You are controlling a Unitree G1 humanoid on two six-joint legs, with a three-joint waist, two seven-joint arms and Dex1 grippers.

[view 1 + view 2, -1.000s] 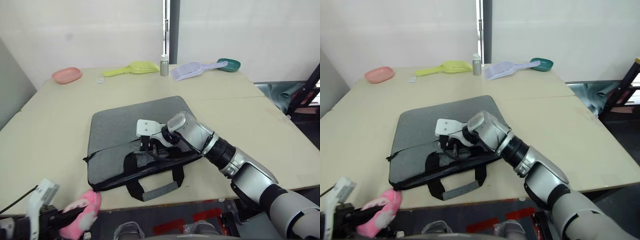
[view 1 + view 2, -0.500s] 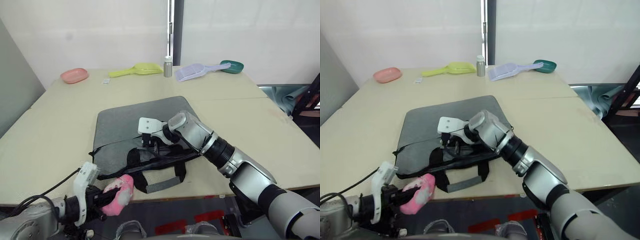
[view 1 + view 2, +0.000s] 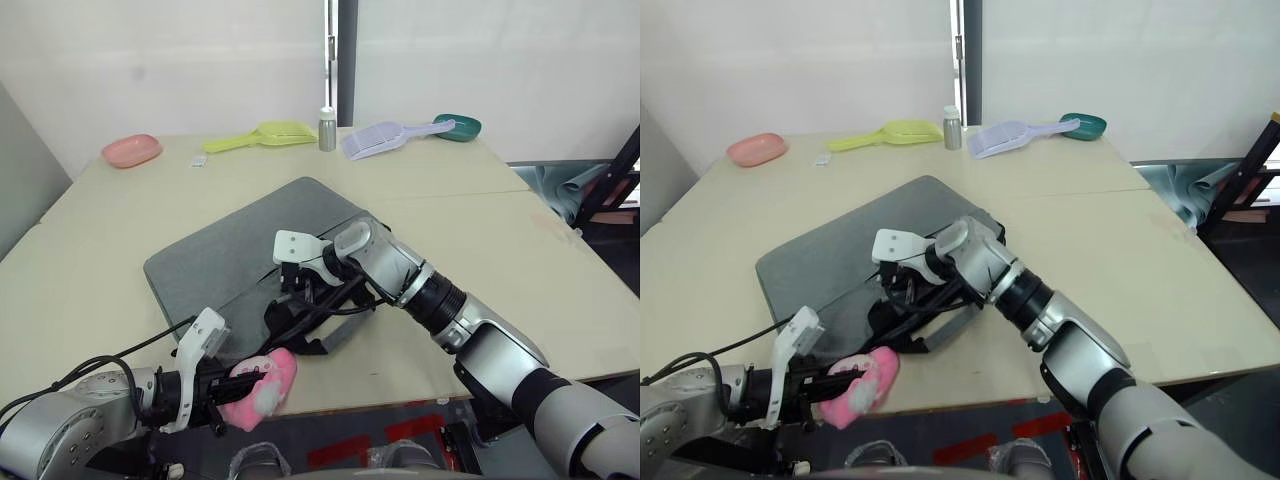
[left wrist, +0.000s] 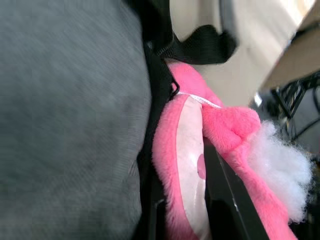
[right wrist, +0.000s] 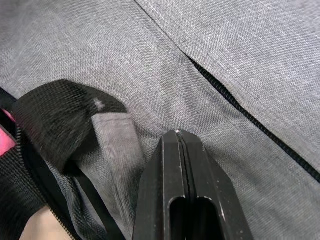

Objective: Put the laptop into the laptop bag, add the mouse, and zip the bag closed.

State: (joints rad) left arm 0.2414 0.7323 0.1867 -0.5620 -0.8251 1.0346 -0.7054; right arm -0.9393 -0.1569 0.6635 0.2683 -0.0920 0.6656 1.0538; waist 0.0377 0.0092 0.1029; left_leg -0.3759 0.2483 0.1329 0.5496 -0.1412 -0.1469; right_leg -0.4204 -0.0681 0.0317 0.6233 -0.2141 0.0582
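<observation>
Grey fabric bag [image 3: 240,265] lies skewed across the counter [image 3: 520,240], long axis running from the near left toward the far right, its black-edged mouth and handles [image 3: 300,322] turned to the near edge. The left hand [image 3: 240,385] sits right at that mouth, fingers clamped on a fluffy pink plush toy [image 3: 262,388] that touches the black trim. That hand is clearly the nearer one to the opening; the next move likely turns on pushing inward, away from the near edge. The right hand [image 3: 298,288] rests on top of the bag, fingers pressed fully together with nothing between them. Neither laptop nor mouse can be made out.
</observation>
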